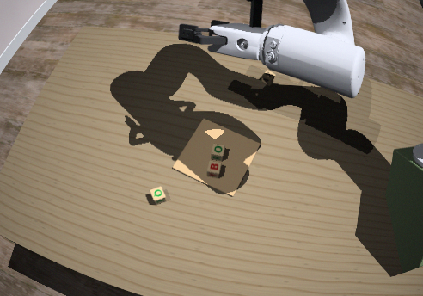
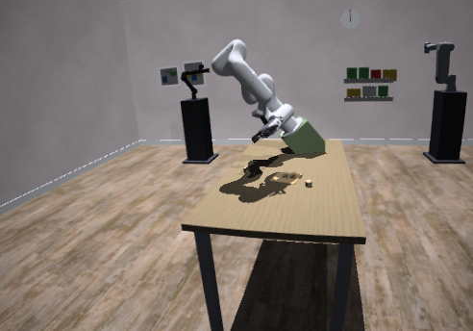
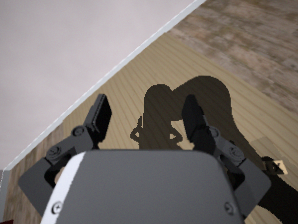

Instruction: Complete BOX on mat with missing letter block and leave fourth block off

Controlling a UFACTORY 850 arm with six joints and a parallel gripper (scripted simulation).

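A tan square mat lies mid-table, mostly in the arm's shadow. Two blocks sit on it side by side: one with a green O and one with a red B. A third block with a green O on top lies off the mat on the table. A fourth block lies in shadow, partly hidden by the arm; I cannot read its letter. It also shows in the wrist view. My gripper is open and empty, held high above the table and away from all the blocks; the wrist view shows nothing between its fingers.
A dark green box stands at the table's right edge. The mat lies near the table's middle and the loose O block in its near half. Black pedestals with other arms stand on the floor, away from the table.
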